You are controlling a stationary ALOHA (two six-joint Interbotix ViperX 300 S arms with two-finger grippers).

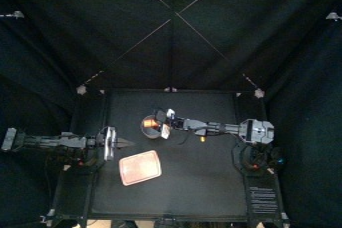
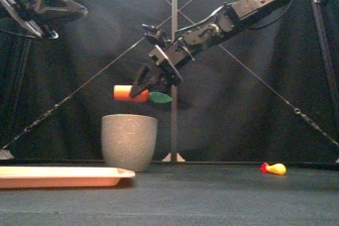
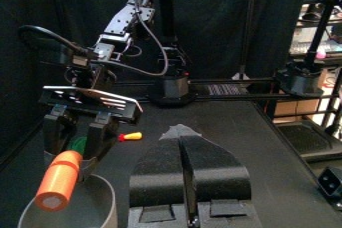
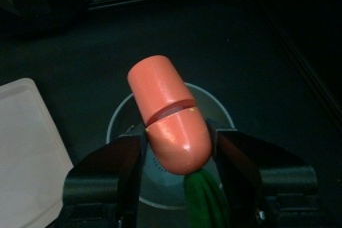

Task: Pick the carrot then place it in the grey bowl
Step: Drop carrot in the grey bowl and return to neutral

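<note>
The right gripper is clamped on the carrot, which is gripped near its green leafy end, with the orange tip jutting out past the jaws. The carrot is held directly above the mouth of the grey bowl, clear of the rim, so the bowl lies straight below the grasp. The long axis is seen as nearly level in the front view, though in the left wrist view the tip seems tilted down toward the bowl; the exact slant cannot be settled. The right arm is stretched in from the right, past the table's middle, and slopes downward. The left gripper, its jaws pressed together on nothing, is parked at the table's left, near the pink tray.
</note>
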